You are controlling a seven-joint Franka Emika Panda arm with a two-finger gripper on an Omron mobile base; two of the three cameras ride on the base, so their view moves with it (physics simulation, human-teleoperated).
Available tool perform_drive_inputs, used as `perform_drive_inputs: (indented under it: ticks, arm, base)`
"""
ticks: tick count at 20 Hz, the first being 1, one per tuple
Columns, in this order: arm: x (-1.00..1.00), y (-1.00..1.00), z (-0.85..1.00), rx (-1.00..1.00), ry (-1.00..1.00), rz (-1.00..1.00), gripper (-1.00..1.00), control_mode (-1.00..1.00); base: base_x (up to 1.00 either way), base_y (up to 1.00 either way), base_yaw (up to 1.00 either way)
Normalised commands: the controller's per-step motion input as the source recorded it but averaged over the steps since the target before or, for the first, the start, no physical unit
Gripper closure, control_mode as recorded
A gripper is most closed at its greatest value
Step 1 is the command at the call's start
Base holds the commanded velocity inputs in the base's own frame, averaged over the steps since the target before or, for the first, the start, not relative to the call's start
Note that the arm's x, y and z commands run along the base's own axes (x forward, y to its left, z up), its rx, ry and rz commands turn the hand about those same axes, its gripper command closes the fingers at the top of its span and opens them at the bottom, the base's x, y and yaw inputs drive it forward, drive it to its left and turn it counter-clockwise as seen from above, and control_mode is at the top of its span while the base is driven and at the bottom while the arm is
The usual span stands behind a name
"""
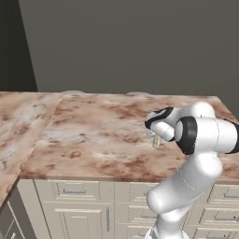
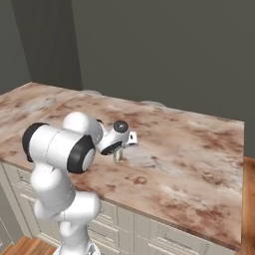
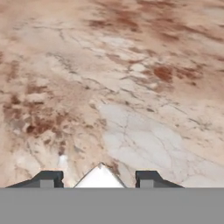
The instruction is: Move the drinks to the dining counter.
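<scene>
The small white carton [image 1: 156, 141] with yellowish print hangs upright under my hand, at or just above the dining counter [image 1: 93, 135], a broad beige stone top with reddish-brown veins. My gripper [image 1: 156, 136] points down and is shut on the carton. From the right base view the carton [image 2: 118, 156] sits below the gripper [image 2: 118, 150], near the counter's [image 2: 189, 149] front half. In the hand view its white top [image 3: 100, 177] pokes up between the two dark tips of the gripper [image 3: 97, 180], above the veined stone [image 3: 131, 87]. The tan-brown cup is out of view.
Cream panelled drawers [image 1: 74, 191] run below the counter's front edge. A second stretch of the same stone [image 1: 18, 126] joins on the left. A dark grey wall [image 1: 130, 42] stands behind. The counter ends at its right edge [image 2: 243, 149], with wooden floor [image 2: 249, 199] beyond.
</scene>
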Motion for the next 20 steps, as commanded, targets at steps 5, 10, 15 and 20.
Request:
perform_drive_inputs:
  ticks: [5, 10, 15, 20]
  arm:
    - [0.17, 0.00, -0.37, 0.00, 0.00, 0.00, 1.00, -1.00]
    - [0.01, 0.00, -0.26, 0.00, -0.01, 0.00, -1.00, -1.00]
    - [-0.21, 0.00, -0.02, 0.00, -0.06, 0.00, -1.00, -1.00]
    - [-0.32, 0.01, -0.08, 0.00, -0.05, 0.00, -1.00, -1.00]
  base:
    - [0.00, 0.00, 0.00]
    - [0.00, 0.00, 0.00]
    - [0.00, 0.00, 0.00]
    - [0.00, 0.00, 0.00]
